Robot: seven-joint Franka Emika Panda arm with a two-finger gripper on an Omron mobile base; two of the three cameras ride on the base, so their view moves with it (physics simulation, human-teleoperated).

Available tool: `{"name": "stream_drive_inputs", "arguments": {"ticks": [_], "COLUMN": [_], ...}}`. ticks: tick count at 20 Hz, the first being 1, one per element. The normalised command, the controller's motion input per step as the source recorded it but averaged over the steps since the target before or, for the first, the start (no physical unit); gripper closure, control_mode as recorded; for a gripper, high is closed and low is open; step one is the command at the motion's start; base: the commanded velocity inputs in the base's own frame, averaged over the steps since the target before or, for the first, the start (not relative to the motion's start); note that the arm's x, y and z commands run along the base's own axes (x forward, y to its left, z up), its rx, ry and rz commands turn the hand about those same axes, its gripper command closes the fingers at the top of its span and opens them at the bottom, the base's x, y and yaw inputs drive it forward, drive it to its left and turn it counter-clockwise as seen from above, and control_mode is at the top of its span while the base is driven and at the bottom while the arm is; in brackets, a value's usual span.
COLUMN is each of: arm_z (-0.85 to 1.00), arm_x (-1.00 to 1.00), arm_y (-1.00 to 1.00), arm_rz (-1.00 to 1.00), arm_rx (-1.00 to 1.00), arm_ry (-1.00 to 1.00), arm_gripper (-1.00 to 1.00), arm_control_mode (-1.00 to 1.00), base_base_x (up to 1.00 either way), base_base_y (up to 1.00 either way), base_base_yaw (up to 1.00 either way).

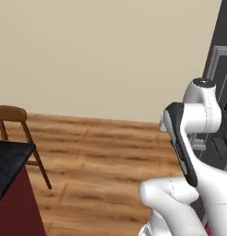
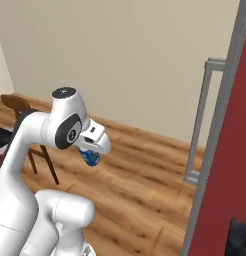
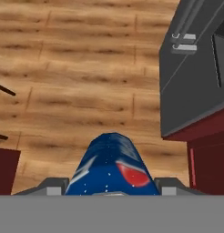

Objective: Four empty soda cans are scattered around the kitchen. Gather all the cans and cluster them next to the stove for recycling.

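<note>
Clamped between my two light grey fingertips, my gripper (image 3: 112, 189) holds a blue soda can with a white swoosh and a red patch (image 3: 113, 166), and the can sits squarely between the pads, its rounded body pointing away from my hand in the hand view. From the right base view the same blue can (image 2: 90, 158) peeks out just beneath my white wrist, carried in the air above the wooden plank floor (image 2: 140, 180) and touching nothing but my fingers. Below the can in the hand view the brown planks spread wide, and to one side stands a tall dark grey appliance with silver bar handles (image 3: 196, 68) next to a dark red cabinet panel (image 3: 209, 154). In the right base view that long silver handle (image 2: 200, 120) runs upright along a grey edge beside a broad dark red panel (image 2: 230, 165). A wooden chair with a rounded brown back and thin dark legs (image 1: 16, 133) stands on the floor by the plain cream wall (image 1: 101, 50), just behind the corner of a black marbled countertop on a dark red base (image 1: 9, 166). My white arm with its dark joints (image 1: 189, 138) folds up in the foreground of the left base view, well apart from that counter corner
</note>
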Motion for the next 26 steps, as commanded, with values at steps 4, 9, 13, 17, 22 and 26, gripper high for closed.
{"name": "stream_drive_inputs", "arguments": {"ticks": [4, 9, 13, 17, 22, 26], "arm_z": [0.00, 0.00, 0.00, 0.00, 0.00, 0.00], "arm_x": [0.00, 0.00, 0.00, 0.00, 0.00, 0.00], "arm_y": [0.00, 0.00, 0.00, 0.00, 0.00, 0.00], "arm_rz": [0.00, 0.00, 0.00, 0.00, 0.00, 0.00], "arm_rx": [0.00, 0.00, 0.00, 0.00, 0.00, 0.00], "arm_ry": [0.00, 0.00, 0.00, 0.00, 0.00, 0.00], "arm_gripper": [1.00, 1.00, 1.00, 1.00, 1.00, 1.00], "arm_control_mode": [1.00, 1.00, 1.00, 1.00, 1.00, 1.00], "base_base_x": [-0.29, -0.33, -0.36, -0.39, -0.38, -0.36], "base_base_y": [0.29, 0.19, 0.09, 0.08, 0.04, 0.00], "base_base_yaw": [-0.33, -0.36, -0.36, -0.37, -0.41, -0.43]}}
